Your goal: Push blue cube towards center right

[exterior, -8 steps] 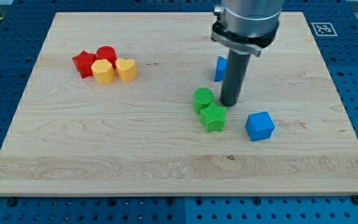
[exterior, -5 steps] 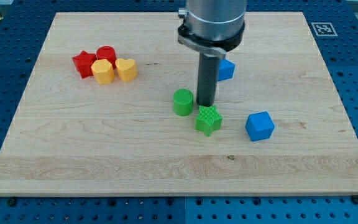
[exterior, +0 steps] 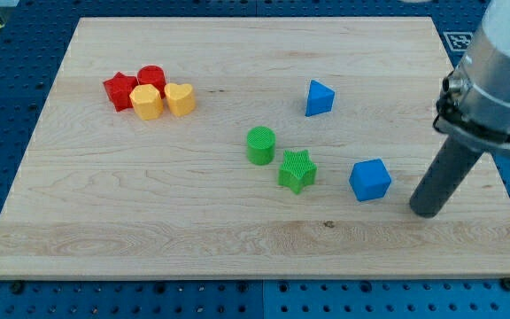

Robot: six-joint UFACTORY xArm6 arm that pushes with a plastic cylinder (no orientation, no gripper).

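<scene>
Standing off to the view's right of the small blue plastic cube (exterior: 369, 179), the arm's straight dark rod comes down at a slant and rests my tip (exterior: 424, 212) on the pale wooden board (exterior: 149, 213), near the cube but apart from it and a little toward the view's bottom. The rod has no jaws to spread or pinch; it is a bare pusher touching no block. The cube sits low and right of the board's middle, so it wants a nudge toward the view's right and slightly up. From where the tip is, I would judge it on the wrong side: it should circle round to the cube's far, left face and press squarely through the middle, so the block slides without spinning. Farther beyond the cube from the tip lie a ridged green star (exterior: 297, 170) and a green cylinder (exterior: 260, 144), best left alone, with a blue wedge-shaped block (exterior: 319, 97) up past them. Farthest off, a tight cluster of red and yellow blocks (exterior: 150, 91) sits on the smooth grain.
</scene>
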